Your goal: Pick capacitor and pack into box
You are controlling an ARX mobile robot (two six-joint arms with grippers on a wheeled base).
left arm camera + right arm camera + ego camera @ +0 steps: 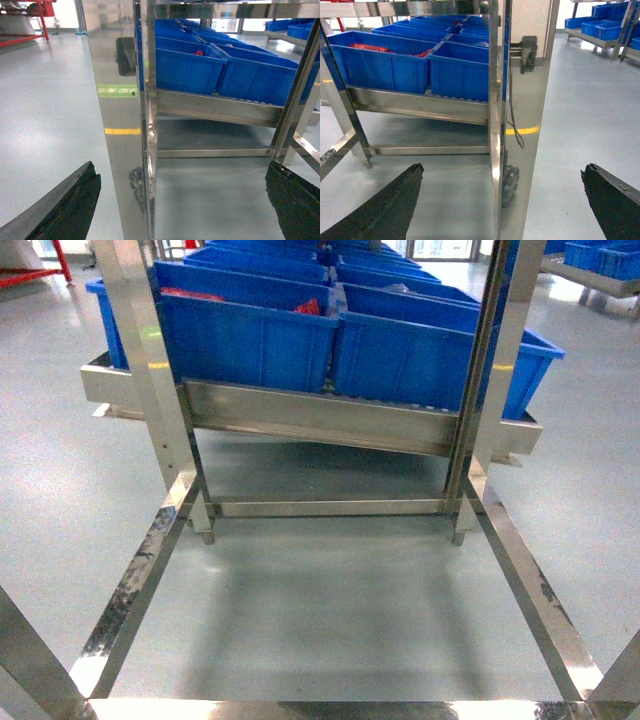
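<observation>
A: What does the head view show?

B: A polished stainless-steel rack (330,420) on a glossy grey floor (330,590). Its sloped shelf has a folded sheet-metal lip, and rows of blue bins (245,335) sit on it, touching side by side. They are hard moulded plastic, rectangular, with thick rolled rims. Flat steel rails run along the floor from the rack's legs toward the camera.

A: Anything in the bins?

B: Red pieces (308,308) show at the near right corner of the left front bin, too small to make out. No orange-topped capacitor or pink box shows in any view.

A: And the grippers?

B: The left gripper (182,210) is spread wide: two dark, matte, wedge-shaped fingers (70,207) sit in the bottom corners of its wrist view, nothing between them but a mirror-bright upright post (122,120) and floor. The right gripper (502,205) is the same, with its black fingers (385,207) far apart and empty, either side of another reflective steel post (517,120). A yellow stripe (522,131) is mirrored in that post.
</observation>
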